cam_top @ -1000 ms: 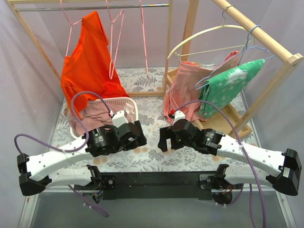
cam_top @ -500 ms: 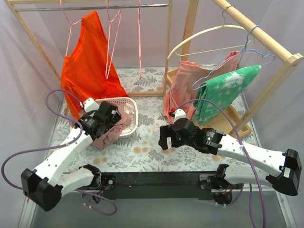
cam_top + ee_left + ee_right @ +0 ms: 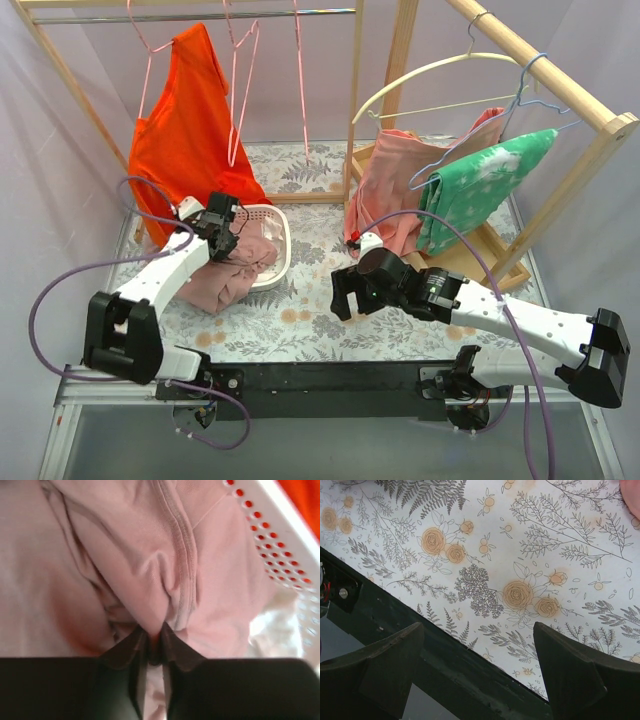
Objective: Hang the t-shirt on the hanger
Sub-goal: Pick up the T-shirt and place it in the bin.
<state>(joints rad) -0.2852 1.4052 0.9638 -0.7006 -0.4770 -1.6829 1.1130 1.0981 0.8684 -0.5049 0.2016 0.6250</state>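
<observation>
Left end effector (image 3: 230,240) is closed down to a narrow slit on a fold of the dusty mauve-pink cotton t-shirt (image 3: 225,280). In the left wrist view the two dark fingertips of this end effector (image 3: 153,635) nearly meet, with a ridge of the t-shirt (image 3: 150,570) and one of its stitched seams pinched between them. The t-shirt lies bunched in the white perforated plastic laundry basket (image 3: 278,218) and spills over the basket's near rim onto the floral-patterned worktop (image 3: 300,330). The basket's wall (image 3: 280,545) shows just right of the grasp.

Left arm reaches forward from its base at the near left corner, with the wrist above the basket's near rim and the end effector tilted down into the cloth.

Right end effector (image 3: 350,303) is spread wide and holds nothing. In the right wrist view its fingers stand well apart, and between them this end effector (image 3: 477,630) frames only bare worktop (image 3: 530,545) and the black bar at the near edge. It touches no object. Right arm lies low, its elbow at the far right and its forearm running left toward the centre of the worktop.

Two bare thin pink wire clothes hangers hang from the rail of the left wooden rack, just right of a bright orange shirt (image 3: 185,130) and well apart from both end effectors.
</observation>
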